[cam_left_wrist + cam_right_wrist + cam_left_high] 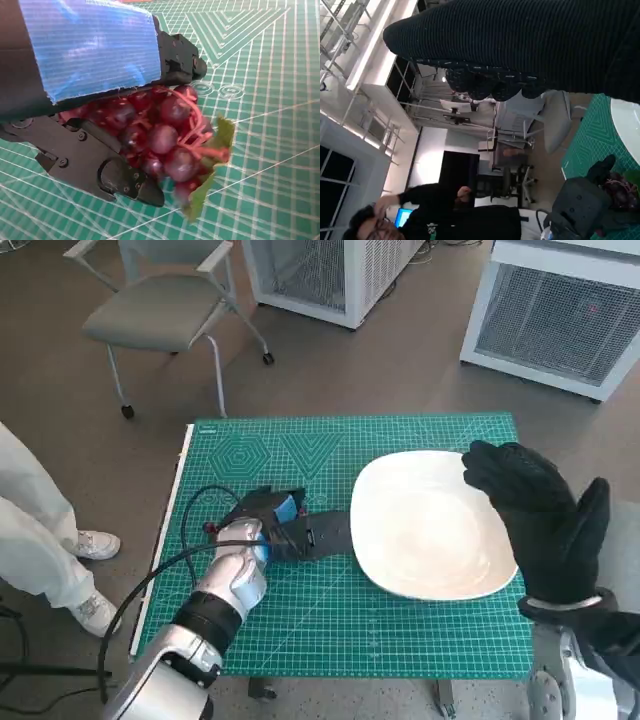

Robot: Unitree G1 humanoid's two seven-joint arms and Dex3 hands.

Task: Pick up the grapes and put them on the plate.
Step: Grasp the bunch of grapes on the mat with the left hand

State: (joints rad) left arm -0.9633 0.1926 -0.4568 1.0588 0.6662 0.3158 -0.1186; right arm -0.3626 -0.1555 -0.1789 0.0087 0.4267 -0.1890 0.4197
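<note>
A bunch of dark red grapes (165,135) with a green leaf lies inside my left hand (90,50), gripped between its blue-taped back and its black fingers (100,165), low over the green mat. In the head view that left hand (275,525) sits just left of the white plate (430,530) and covers the bunch. My gloved right hand (540,510) is raised over the plate's right rim, fingers spread, holding nothing. The right wrist view shows the grapes (619,182) by the left hand (580,200).
A green cutting mat (330,620) covers the small table. A black cable (190,540) loops along my left forearm. A person's pale leg and shoes (30,530) stand at the left. A chair (160,310) and white cabinets (560,310) stand beyond the table.
</note>
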